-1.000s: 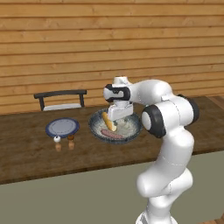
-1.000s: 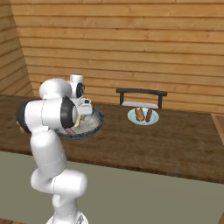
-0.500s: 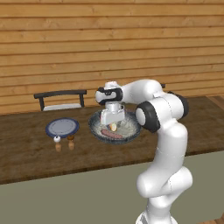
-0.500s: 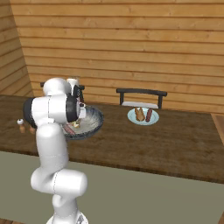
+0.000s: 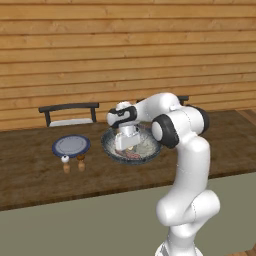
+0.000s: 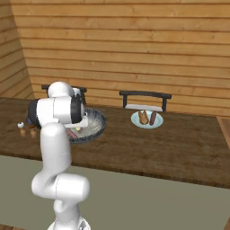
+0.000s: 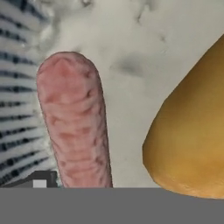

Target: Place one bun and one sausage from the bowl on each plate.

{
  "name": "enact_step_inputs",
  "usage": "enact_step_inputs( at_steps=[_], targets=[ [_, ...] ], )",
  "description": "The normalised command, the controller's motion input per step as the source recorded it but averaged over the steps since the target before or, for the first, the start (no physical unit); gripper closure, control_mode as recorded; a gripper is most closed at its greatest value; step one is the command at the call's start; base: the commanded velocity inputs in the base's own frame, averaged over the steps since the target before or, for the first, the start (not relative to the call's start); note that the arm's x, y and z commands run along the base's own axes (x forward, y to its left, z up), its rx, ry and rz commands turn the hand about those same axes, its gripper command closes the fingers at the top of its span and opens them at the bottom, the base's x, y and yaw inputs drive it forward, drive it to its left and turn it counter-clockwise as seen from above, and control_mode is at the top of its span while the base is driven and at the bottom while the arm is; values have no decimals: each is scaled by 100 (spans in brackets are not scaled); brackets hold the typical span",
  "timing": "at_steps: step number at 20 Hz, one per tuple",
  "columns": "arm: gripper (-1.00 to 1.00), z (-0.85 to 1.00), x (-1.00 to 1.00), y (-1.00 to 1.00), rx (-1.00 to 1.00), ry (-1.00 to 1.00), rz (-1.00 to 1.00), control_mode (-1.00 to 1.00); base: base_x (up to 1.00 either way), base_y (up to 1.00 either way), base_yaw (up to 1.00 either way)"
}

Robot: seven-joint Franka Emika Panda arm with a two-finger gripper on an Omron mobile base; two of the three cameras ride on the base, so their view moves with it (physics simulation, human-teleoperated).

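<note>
A: Bowl (image 5: 109, 148) sits mid surface (image 5: 30, 170), in front of the robot. Inside we've got a pink sausage (image 7: 76, 127) by the striped rim and a yellow bun (image 7: 192, 135) just beside it, not touching as far as we can tell.

B: Plates?

A: Far plate (image 6: 136, 121) over by the chair already carries a bun and a sausage. Near plate (image 5: 71, 146) left of the bowl is bare. Salt and pepper shakers (image 5: 73, 163) just in front of it.

B: Gripper (image 5: 125, 148)?

A: Jaws spread wide, nothing held. It's down inside the bowl, right over the sausage.

B: So we judge the step as picking the sausage for the bare plate.

A: Yes. To do it well we'd centre the jaws across the sausage's short width, not along it, and keep clear of the bun so it isn't nudged. Go low enough to close on the middle; it's round and could roll out.

B: Arm pose?

A: Arm (image 5: 175, 130) arches forward from the base, elbow high, wrist bent so the hand points straight down into the bowl.
</note>
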Motion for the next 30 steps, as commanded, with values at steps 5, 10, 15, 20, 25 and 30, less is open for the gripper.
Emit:
enact_step_inputs(
  at_steps=[5,10,15,20,25,30],
  targets=[
    [-100,-42,0,0,0,2,7,-100,0,0,0],
    [-100,-22,6,-16,0,-6,-5,-100,0,0,0],
    [-100,-2,30,-20,0,-9,-9,-100,0,0,0],
    [-100,-10,5,5,0,-13,-8,-100,0,0,0],
    [-100,-22,-20,24,0,-15,-10,-100,0,0,0],
    [100,-25,-3,5,0,-11,-13,-100,0,0,0]
  ],
)
